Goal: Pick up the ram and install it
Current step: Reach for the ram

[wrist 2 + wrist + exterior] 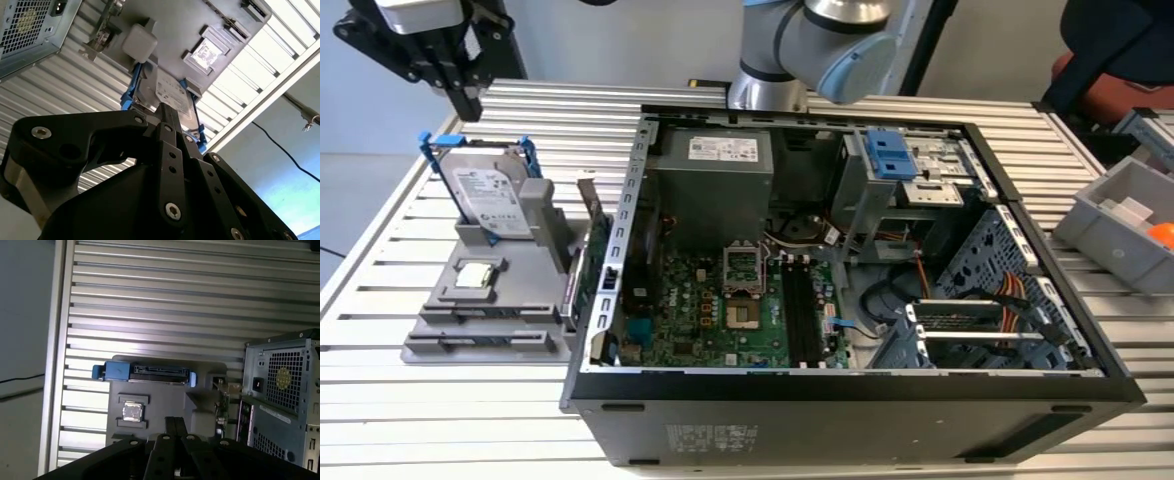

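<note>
We found the claw [460, 105], clenched and empty, above the holder [430, 347] on the tabletop [374, 410], where parts stood staged beside the case [854, 425].

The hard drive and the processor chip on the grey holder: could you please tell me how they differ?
The hard drive stands upright; the chip lies flat. The hard drive is far larger than the chip. The hard drive carries blue side rails and a white label; the chip is a plain silvery square. Both sit in the grey holder, outside the case.
</note>
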`<state>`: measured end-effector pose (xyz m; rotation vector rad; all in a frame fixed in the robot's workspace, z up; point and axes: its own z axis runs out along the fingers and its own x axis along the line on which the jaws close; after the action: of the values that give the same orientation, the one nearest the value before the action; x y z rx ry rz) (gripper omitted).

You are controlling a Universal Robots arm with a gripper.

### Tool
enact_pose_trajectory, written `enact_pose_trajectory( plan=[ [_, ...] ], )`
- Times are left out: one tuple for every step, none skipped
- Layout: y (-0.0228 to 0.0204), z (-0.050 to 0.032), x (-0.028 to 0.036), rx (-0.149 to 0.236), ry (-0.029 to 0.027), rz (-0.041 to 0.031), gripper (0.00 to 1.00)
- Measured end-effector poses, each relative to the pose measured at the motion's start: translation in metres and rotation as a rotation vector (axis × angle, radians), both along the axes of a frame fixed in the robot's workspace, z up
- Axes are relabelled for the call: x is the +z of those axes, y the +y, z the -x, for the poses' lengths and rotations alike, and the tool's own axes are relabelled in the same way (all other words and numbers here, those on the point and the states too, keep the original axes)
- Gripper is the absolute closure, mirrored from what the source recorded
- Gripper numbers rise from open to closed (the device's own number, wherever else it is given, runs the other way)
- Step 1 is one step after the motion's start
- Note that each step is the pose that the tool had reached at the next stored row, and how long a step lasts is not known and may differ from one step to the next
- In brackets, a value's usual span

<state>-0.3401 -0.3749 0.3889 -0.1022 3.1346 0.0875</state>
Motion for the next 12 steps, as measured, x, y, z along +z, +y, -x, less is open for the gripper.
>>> enact_pose_trajectory(
  plan=[
    [0.0001, 0.0017, -0.0001, 0.0, 0.0, 0.0, 1.0],
    [0.0002, 0.003, -0.0001, -0.001, 0.0, 0.0, 1.0],
    [0.0003, 0.0045, -0.0001, -0.002, -0.0001, 0.0, 1.0],
    [0.0004, 0.0057, -0.0002, -0.003, -0.0001, 0.0, 1.0],
    [0.0005, 0.0066, -0.0002, -0.003, -0.0001, -0.0001, 1.0],
    [0.0005, 0.007, -0.0002, -0.004, 0.0, 0.0, 1.0],
    [0.0006, 0.007, -0.0002, -0.003, 0.0, 0.0, 1.0],
    [0.0005, 0.007, -0.0002, -0.003, 0.0, 0.0, 1.0],
    [0.0006, 0.0071, -0.0002, -0.003, 0.0, 0.0, 1.0],
    [0.0006, 0.0072, -0.0002, -0.004, 0.0, 0.0, 1.0],
    [0.0006, 0.0072, -0.0002, -0.003, 0.0, 0.0, 1.0],
    [0.0005, 0.0073, -0.0002, -0.003, 0.0, 0.0, 1.0]
  ],
)
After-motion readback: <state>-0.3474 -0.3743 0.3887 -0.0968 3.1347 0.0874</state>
